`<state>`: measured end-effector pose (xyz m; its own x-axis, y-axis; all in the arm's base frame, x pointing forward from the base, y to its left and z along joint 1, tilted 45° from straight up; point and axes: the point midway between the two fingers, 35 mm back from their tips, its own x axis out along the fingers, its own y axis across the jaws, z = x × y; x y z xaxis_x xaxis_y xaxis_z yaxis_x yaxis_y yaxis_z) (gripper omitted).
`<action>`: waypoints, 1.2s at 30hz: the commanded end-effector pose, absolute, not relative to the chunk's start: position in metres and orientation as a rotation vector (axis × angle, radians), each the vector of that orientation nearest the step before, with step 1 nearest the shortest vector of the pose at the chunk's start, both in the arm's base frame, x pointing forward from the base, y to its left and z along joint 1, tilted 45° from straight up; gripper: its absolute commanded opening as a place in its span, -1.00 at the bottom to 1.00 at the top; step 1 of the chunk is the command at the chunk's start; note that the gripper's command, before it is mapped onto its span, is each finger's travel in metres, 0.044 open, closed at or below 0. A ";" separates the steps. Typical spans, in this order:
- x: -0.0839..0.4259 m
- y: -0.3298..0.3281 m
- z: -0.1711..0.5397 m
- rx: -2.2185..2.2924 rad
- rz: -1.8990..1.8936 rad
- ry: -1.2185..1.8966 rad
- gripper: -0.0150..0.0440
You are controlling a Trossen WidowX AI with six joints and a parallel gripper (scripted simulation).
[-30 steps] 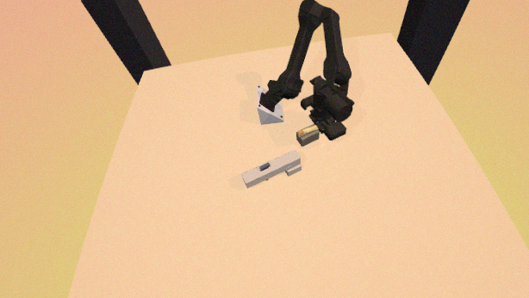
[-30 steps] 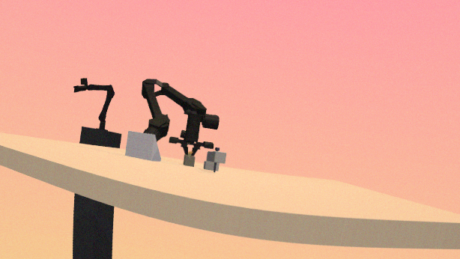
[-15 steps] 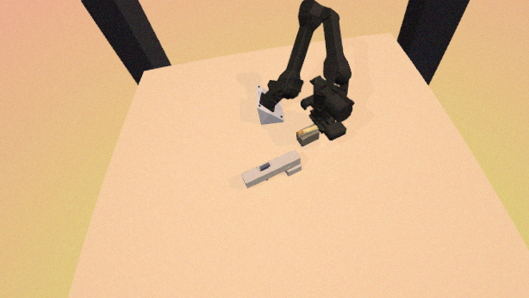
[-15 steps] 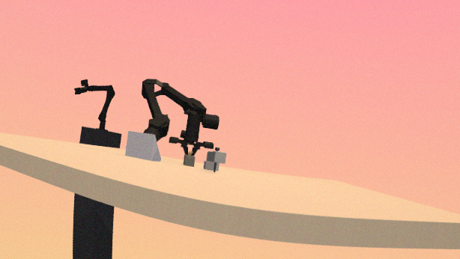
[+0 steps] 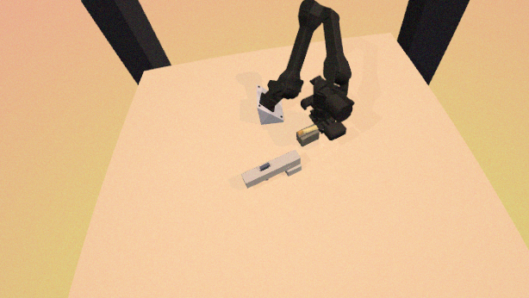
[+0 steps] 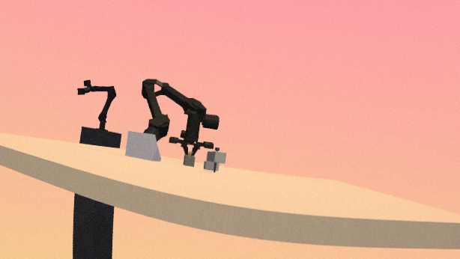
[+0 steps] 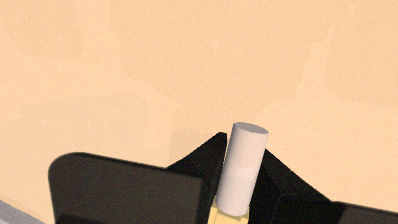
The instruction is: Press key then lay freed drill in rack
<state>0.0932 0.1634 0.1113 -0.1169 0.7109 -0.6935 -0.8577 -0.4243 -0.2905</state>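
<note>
Gripper (image 7: 240,200): clamped on drill (image 7: 243,167) | Drill: over rack (image 5: 308,137), right of arm base (image 5: 270,113) | Grey key block (image 5: 271,169): nearer, apart, key (image 5: 264,165) on top

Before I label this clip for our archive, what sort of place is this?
Probably a bare robot test bench. A wide table carries only the arm on its wedge base, a grey block and a small rack. The gripper is shut on the drill.
</note>
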 end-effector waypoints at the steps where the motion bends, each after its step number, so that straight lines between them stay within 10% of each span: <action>1: 0.094 0.161 0.104 -0.983 1.770 0.235 -0.49; 27: 0.094 0.161 0.104 -0.983 1.770 0.235 -0.49; 36: 0.093 0.163 0.111 -0.961 1.772 0.218 0.31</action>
<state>0.0942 0.1644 0.1129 -0.1149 0.7163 -0.6883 -0.8558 -0.4232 -0.2975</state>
